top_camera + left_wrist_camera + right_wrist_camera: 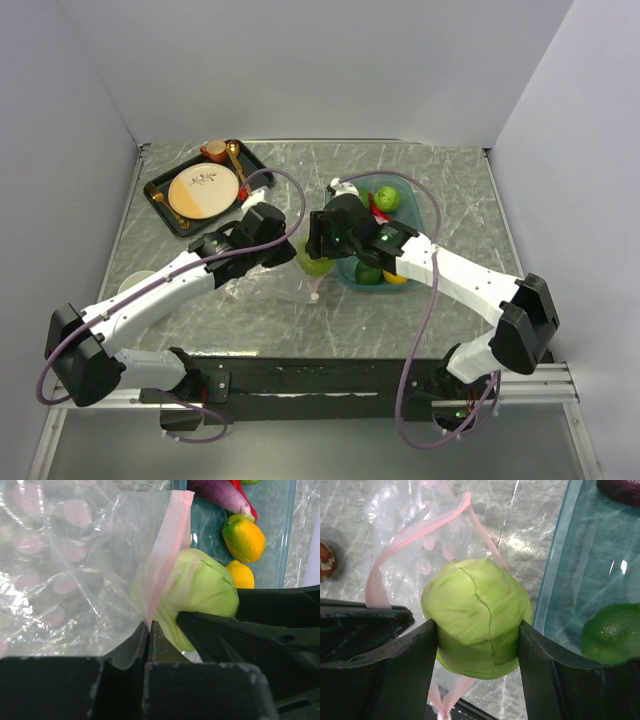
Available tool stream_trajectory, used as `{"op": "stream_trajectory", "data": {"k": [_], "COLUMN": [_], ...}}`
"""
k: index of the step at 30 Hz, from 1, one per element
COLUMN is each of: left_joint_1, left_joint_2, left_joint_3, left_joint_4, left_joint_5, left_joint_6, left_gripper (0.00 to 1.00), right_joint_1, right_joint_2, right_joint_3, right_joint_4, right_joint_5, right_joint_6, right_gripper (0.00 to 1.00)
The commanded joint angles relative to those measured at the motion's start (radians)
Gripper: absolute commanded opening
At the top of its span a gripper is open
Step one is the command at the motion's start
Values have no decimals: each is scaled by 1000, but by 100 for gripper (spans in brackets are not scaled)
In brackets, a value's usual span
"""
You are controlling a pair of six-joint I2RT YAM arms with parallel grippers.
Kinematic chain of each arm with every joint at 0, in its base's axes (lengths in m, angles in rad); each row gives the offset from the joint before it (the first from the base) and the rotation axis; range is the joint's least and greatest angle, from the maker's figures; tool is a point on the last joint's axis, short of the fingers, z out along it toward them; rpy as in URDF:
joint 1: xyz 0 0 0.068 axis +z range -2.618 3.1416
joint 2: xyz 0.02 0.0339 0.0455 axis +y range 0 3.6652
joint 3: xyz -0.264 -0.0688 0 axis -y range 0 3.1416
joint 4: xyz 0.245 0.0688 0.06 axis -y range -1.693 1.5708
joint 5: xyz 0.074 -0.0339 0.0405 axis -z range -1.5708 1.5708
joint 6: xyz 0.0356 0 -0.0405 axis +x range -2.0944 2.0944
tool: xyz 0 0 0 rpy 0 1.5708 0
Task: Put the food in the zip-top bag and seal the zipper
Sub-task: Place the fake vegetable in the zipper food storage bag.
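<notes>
The left gripper [149, 630] is clenched on the pink zipper [167, 545] of the bag [75, 580]. The right gripper [477, 645] grasps 1 green cabbage [475, 605] at the bag's open mouth, near the middle of the table [470, 190], beside the teal tub [570, 570].

Your right gripper [479, 630] has a pale green round food [477, 615] clamped between its two black fingers.

You see the food pressed on both sides by the fingers, a crack line running down its face. Behind it the zip-top bag [402, 522] lies crinkled on the marble table [530, 530], its mouth gaping, and the pink zipper [422, 530] loops up and over just behind the food. To your right stands the teal tub [565, 580], with a green lime [612, 630] inside and a purple eggplant [620, 490] at its far end.
</notes>
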Motion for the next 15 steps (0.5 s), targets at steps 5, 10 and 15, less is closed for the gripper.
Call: {"op": "stream_trajectory", "data": {"k": [5,10,15], "left_joint_1": [-4,-4,-4], "left_joint_2": [-41,-47,-44], "left_joint_3": [45,33,31], "left_joint_4": [47,55,52], "left_joint_5": [6,3,1], "left_joint_6": [-6,-12,-13], "left_gripper": [1,1,1], "right_joint_1": [23,23,18], "right_joint_2": [21,-22,-69], "right_joint_3": [61,32,0], "right_joint_4": [-49,3,77], "right_joint_5": [110,48,-45], "right_joint_6": [-12,-32,-58], "right_gripper": [58,82,91]}}
